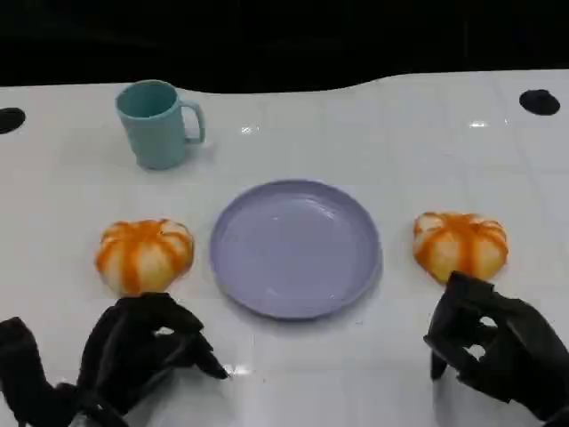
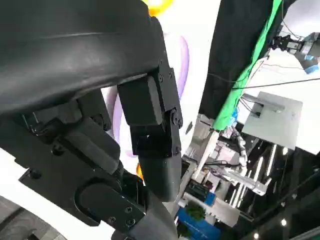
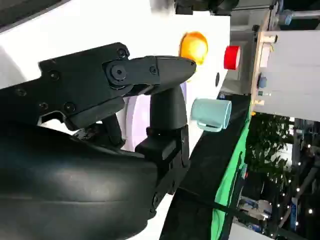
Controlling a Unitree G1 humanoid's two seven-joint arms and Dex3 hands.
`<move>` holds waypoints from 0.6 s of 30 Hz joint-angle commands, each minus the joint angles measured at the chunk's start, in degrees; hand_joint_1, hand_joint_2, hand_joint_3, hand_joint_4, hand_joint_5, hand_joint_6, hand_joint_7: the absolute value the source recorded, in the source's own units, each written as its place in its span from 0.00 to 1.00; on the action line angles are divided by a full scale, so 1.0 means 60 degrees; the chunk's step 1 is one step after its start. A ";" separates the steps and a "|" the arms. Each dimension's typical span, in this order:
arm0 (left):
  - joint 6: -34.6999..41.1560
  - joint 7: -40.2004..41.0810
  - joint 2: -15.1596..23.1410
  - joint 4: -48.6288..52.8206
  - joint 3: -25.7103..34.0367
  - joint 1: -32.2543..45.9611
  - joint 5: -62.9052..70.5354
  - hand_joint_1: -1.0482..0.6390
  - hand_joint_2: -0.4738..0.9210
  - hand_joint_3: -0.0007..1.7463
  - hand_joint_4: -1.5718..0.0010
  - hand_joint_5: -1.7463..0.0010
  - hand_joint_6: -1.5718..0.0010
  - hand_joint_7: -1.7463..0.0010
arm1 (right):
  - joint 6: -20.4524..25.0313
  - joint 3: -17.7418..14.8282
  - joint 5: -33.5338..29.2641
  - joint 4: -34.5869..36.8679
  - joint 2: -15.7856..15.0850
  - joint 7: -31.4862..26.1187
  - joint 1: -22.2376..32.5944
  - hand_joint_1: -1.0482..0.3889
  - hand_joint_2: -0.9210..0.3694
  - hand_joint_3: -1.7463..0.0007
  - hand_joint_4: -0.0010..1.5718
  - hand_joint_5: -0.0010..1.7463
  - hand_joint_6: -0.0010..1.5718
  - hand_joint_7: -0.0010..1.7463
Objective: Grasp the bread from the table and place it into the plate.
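Two round orange-and-white breads lie on the white table, the left bread [image 1: 144, 254] and the right bread [image 1: 460, 245], on either side of a lilac plate [image 1: 296, 247] that has nothing on it. My left hand [image 1: 142, 351] hovers just in front of the left bread, fingers loosely curved and holding nothing. In front of the right bread is my right hand [image 1: 498, 347], also holding nothing. The right wrist view has a bread [image 3: 194, 46] and the plate's rim [image 3: 137, 117] past my fingers [image 3: 167, 107]. The left wrist view catches the plate's edge [image 2: 182, 65] and a bread [image 2: 159, 5].
A teal mug [image 1: 157, 123] stands at the back left, its handle pointing right; it also appears in the right wrist view as the mug [image 3: 212, 114]. Black round holes [image 1: 540, 101] mark the table's far corners. The table's far edge meets a dark backdrop.
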 commanded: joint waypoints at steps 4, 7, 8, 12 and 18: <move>0.0008 -0.0065 0.0174 -0.0010 0.0021 0.0006 -0.0023 0.00 0.78 0.00 0.00 0.66 0.00 0.79 | -0.0091 -0.0131 0.0019 -0.0041 -0.0079 -0.0012 0.0020 0.38 0.00 0.85 0.46 1.00 0.36 1.00; -0.0020 -0.0058 0.0183 -0.0018 0.0011 0.0017 0.0002 0.00 0.78 0.00 0.00 0.66 0.00 0.79 | -0.0054 -0.0120 -0.0016 -0.0092 -0.0085 -0.0042 0.0037 0.37 0.00 0.85 0.46 1.00 0.37 1.00; -0.0031 -0.0052 0.0185 -0.0024 0.0008 0.0022 0.0010 0.00 0.78 0.00 0.00 0.66 0.00 0.79 | -0.0012 -0.0117 -0.0027 -0.0118 -0.0092 -0.0056 0.0046 0.37 0.00 0.85 0.46 1.00 0.37 1.00; 0.0033 -0.0043 0.0189 -0.0045 0.0013 0.0022 -0.0009 0.00 0.78 0.00 0.00 0.66 0.00 0.79 | -0.0009 -0.0115 0.0012 -0.0121 -0.0084 -0.0025 0.0049 0.38 0.00 0.85 0.47 1.00 0.37 1.00; -0.0037 -0.0052 0.0210 -0.0019 0.0012 0.0002 0.0016 0.00 0.78 0.00 0.00 0.66 0.00 0.79 | -0.0099 -0.0107 -0.0005 -0.0074 -0.0066 -0.0022 0.0020 0.38 0.00 0.85 0.47 1.00 0.37 1.00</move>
